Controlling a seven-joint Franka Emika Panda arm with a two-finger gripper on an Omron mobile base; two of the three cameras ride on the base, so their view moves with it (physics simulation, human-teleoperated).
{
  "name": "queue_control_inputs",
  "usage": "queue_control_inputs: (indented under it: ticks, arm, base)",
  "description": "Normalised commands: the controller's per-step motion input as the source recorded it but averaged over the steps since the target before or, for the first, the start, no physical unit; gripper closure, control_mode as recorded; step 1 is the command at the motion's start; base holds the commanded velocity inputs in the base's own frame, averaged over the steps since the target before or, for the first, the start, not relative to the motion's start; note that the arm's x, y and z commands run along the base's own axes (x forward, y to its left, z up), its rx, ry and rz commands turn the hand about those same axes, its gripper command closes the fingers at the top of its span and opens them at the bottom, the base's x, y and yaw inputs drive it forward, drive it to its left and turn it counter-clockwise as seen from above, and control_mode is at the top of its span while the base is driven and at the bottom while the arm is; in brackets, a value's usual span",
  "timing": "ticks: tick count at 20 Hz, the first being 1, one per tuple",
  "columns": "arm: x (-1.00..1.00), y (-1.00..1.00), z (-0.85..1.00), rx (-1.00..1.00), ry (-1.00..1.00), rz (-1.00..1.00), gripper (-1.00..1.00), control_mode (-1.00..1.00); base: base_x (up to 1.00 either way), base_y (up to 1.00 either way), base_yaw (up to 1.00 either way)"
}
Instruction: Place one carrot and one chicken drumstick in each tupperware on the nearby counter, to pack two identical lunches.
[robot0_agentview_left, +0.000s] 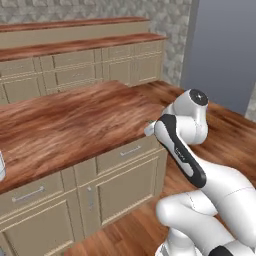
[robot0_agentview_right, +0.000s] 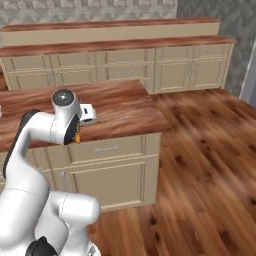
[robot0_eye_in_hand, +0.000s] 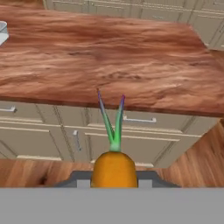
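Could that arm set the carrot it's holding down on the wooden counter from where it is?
Probably yes: the gripper, shut on the carrot, faces the counter close ahead, with bare wood before it.

Light is even and soft across all three rendered views, with no clear source. The counter (robot0_agentview_left: 75, 120) shows pale glossy streaks on its wood grain and a faint shadow under its overhang. Everything looks slightly soft, coarsest beyond the counter.
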Motion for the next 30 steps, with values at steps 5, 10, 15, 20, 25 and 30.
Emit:
queue_control_inputs:
  ticks: [5, 10, 15, 20, 25, 30]
  arm:
    - [0.0, 0.0, 0.0, 0.0, 0.0, 0.0, 1.0, 1.0]
    - [0.0, 0.0, 0.0, 0.0, 0.0, 0.0, 1.0, 1.0]
    - [0.0, 0.0, 0.0, 0.0, 0.0, 0.0, 1.0, 1.0]
    - [0.0, 0.0, 0.0, 0.0, 0.0, 0.0, 1.0, 1.0]
    - [0.0, 0.0, 0.0, 0.0, 0.0, 0.0, 1.0, 1.0]
    - [0.0, 0.0, 0.0, 0.0, 0.0, 0.0, 1.0, 1.0]
  base:
    - [-0.01, 1.0, 0.04]
    - [0.0, 1.0, 0.03]
    - [0.0, 1.0, 0.0]
    - [0.02, 1.0, 0.0]
    - [0.16, 1.0, 0.0]
    - [0.24, 1.0, 0.0]
